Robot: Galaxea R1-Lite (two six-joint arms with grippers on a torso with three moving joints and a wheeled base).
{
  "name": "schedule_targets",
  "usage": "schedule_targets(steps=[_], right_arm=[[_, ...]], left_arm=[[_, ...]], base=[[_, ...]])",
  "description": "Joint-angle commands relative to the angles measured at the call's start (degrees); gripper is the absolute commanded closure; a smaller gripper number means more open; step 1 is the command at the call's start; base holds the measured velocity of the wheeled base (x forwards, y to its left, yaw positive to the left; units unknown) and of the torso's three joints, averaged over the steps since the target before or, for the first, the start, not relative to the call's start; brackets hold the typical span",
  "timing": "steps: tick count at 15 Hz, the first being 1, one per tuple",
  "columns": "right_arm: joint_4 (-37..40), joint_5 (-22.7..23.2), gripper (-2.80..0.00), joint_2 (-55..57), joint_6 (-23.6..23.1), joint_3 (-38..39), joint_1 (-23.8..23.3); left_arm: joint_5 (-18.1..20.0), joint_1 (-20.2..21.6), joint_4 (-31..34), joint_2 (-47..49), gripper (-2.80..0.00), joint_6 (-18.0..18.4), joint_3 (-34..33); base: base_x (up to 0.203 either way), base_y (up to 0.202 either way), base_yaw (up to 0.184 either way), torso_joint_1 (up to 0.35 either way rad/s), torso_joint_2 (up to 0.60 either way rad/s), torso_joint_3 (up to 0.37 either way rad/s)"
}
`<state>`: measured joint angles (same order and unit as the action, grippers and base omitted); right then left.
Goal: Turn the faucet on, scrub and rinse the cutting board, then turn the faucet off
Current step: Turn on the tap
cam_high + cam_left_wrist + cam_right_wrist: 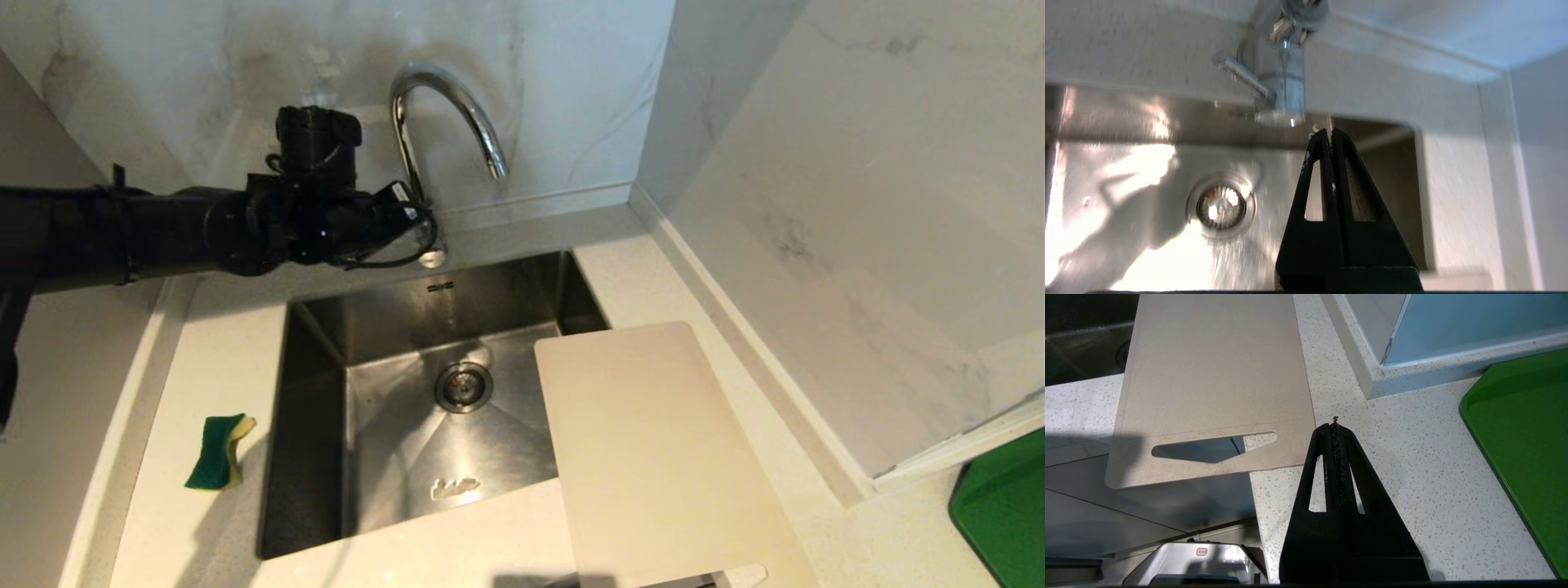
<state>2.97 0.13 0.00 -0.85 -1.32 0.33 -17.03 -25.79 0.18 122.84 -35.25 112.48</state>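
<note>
The large cream plastic cutting board point(653, 449) lies flat on the speckled white tabletop point(204, 359) at the right of the steel sink point(392, 318), its far corner overhanging the basin; its long axis runs from the wall toward the robot, slot handle at the near end. It looks dry and unscrubbed, so nearly everything remains. No water leaves the arched chrome faucet point(445, 106). The left end effector point(1327, 132), fingers together, hovers near its lever point(1241, 75); the right end effector point(1335, 426), also closed, is parked.
</note>
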Motion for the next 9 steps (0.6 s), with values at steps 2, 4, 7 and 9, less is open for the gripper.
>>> schedule_targets(steps=[2, 4, 7, 9], right_arm=[[0.0, 0.0, 0.0, 0.0, 0.0, 0.0, 0.0], [0.0, 0.0, 0.0, 0.0, 0.0, 0.0, 0.0], [-0.1, 0.0, 0.0, 0.0, 0.0, 0.0, 0.0], [0.0, 0.0, 0.0, 0.0, 0.0, 0.0, 0.0]], left_arm=[[-4.9, -1.1, -5.6, 3.3, -2.8, 2.0, 0.1], [-6.6, -1.6, -6.0, 3.0, -2.8, 2.4, 0.1], [-8.5, -2.6, -6.3, 3.1, -2.8, 1.0, 0.1], [-11.6, -3.0, -7.7, 3.3, -2.8, -1.8, 0.1]], base=[[0.0, 0.0, 0.0, 0.0, 0.0, 0.0], [0.0, 0.0, 0.0, 0.0, 0.0, 0.0], [0.0, 0.0, 0.0, 0.0, 0.0, 0.0], [0.0, 0.0, 0.0, 0.0, 0.0, 0.0]])
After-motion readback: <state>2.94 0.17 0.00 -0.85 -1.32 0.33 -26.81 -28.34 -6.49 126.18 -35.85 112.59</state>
